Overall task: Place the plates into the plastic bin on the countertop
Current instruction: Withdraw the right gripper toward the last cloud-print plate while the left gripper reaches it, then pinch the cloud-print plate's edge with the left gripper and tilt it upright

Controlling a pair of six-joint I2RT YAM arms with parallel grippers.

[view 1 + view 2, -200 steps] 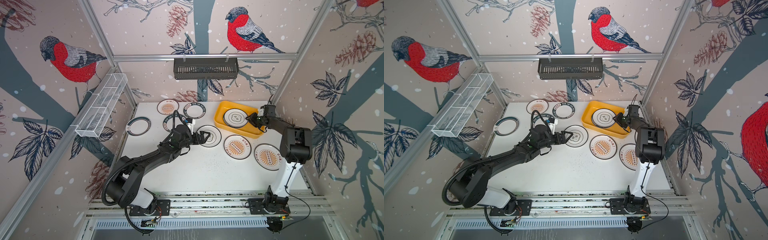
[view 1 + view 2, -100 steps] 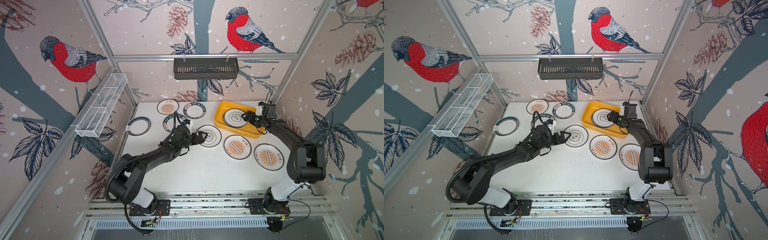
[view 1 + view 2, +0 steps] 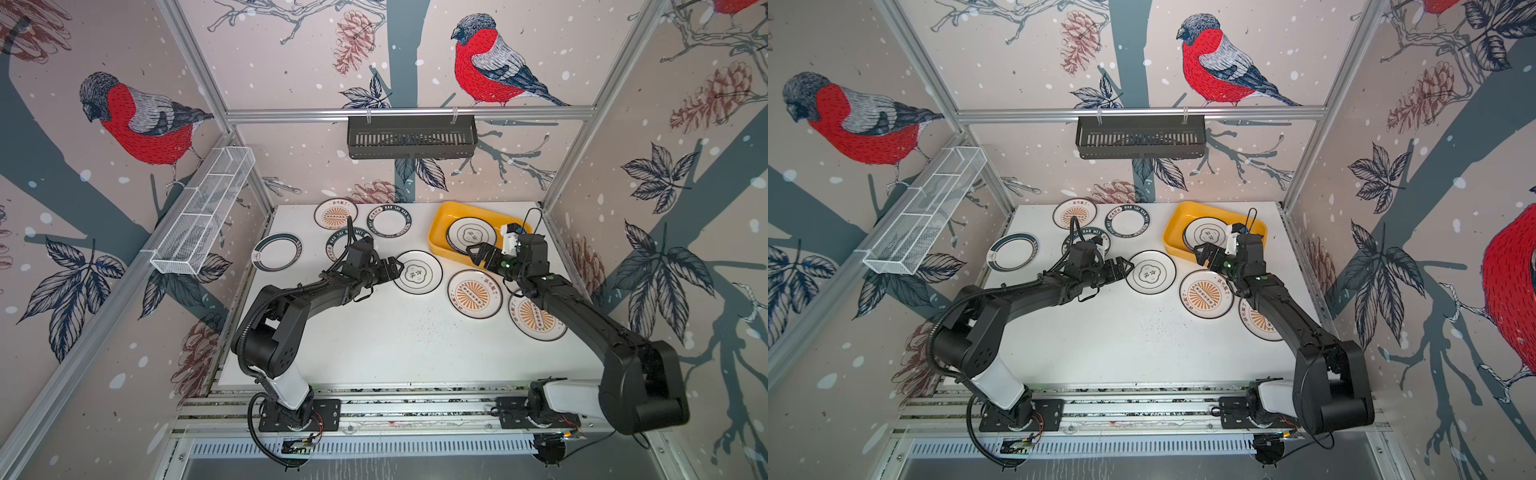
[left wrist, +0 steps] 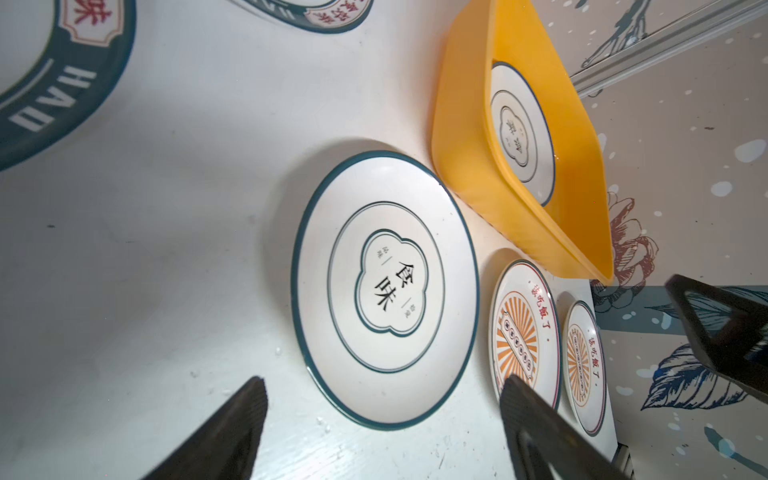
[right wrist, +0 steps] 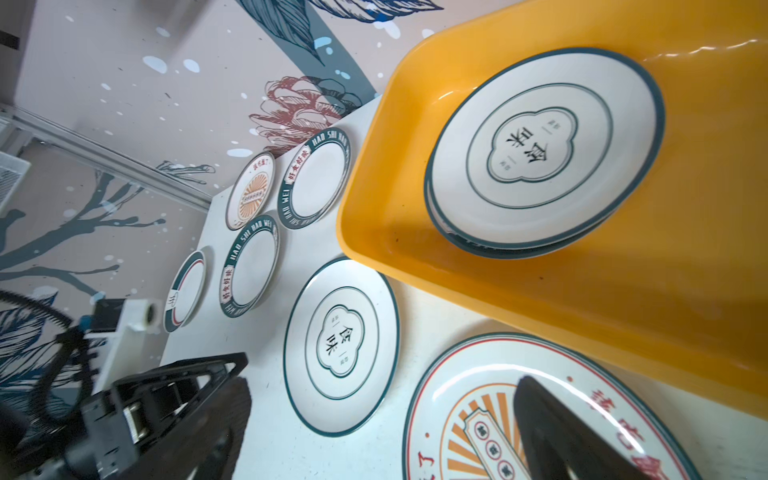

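- Yellow shallow rectangular plastic bin (image 3: 439,235) at far right of white bench (image 3: 374,332); long axis across the bench, slightly slanted, left end farther back.
- Inside it, two stacked round white flower-emblem plates (image 3: 471,237), flat, face up; round, so no long axis.
- Right gripper (image 3: 475,256) by the bin's near wall, jaws spread, empty.
- Left gripper (image 3: 395,269) jaws spread, empty, at the left rim of a like flower-emblem plate (image 3: 417,272) flat on the bench just beside the bin.
- Likely step: picking that plate; next, slide one jaw under the rim, pinch, lift, carry over the near wall.
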